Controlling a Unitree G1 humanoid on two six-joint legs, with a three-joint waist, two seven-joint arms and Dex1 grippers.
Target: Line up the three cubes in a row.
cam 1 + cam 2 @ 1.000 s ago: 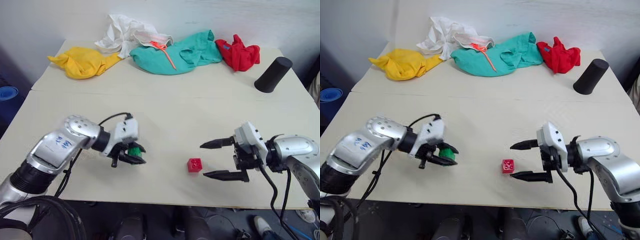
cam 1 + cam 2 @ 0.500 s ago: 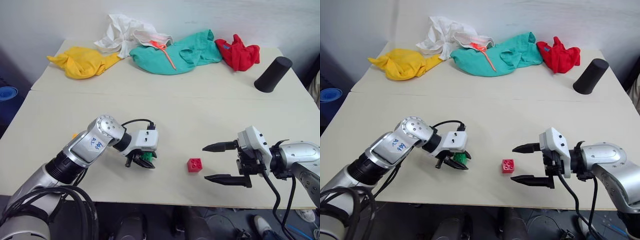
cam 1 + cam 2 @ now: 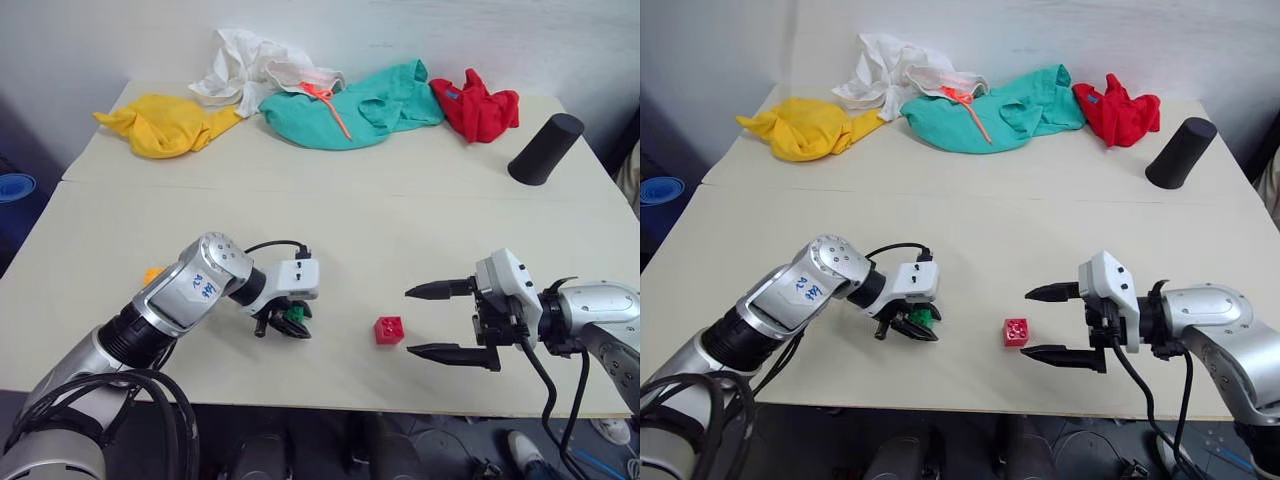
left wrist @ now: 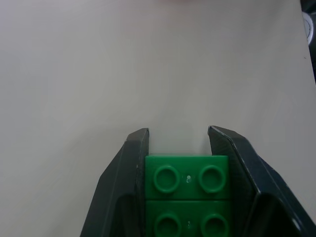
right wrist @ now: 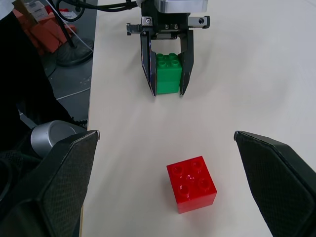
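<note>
While mid-table, red cube

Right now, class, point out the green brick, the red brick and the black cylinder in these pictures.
green brick (image 5: pixel 167 74): right wrist view, on its front face between the left gripper's fingers.
red brick (image 3: pixel 389 329): left eye view, on its studded top.
black cylinder (image 3: pixel 1180 152): right eye view, on the middle of its side.

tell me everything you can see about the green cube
The green cube is a small studded brick of glossy plastic, with round studs on one face. It sits clamped between the two black fingers of the left gripper, which is shut on it and angled down toward the cream table. It is low over the tabletop, to the left of the red cube, apart from it.
</note>
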